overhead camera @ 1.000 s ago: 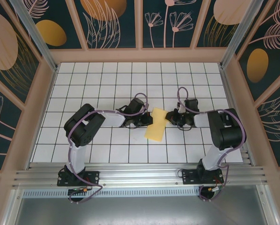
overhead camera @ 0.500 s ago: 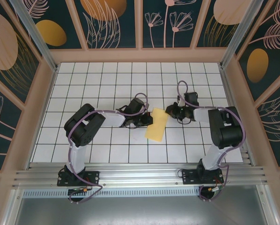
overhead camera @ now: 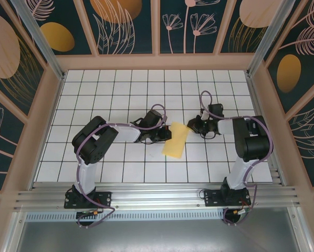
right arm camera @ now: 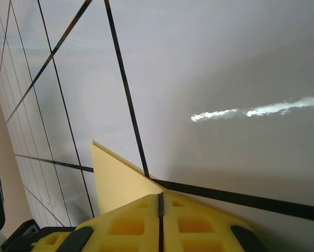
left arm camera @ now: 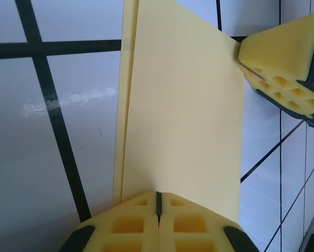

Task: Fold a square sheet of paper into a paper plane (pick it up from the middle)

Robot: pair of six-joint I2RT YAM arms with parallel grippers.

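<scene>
You're working in a robot test cell, a lab rig rather than a home: a gridded white table boxed in by painted leaf panels, with two arms bolted to an aluminium rail.

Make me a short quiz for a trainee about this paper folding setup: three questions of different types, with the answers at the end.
1. Multiple choice: of the left gripper and the right gripper, which is shut on the yellow paper? A) left alone B) right alone C) both D) neither
2. True or false: the paper lies as a flat, unfolded full square.
3. Fill the gap: the right gripper holds the paper at one of its ___.

Key: 1) C. 2) False; the left wrist view shows two layers along one edge. 3) corners.
</scene>
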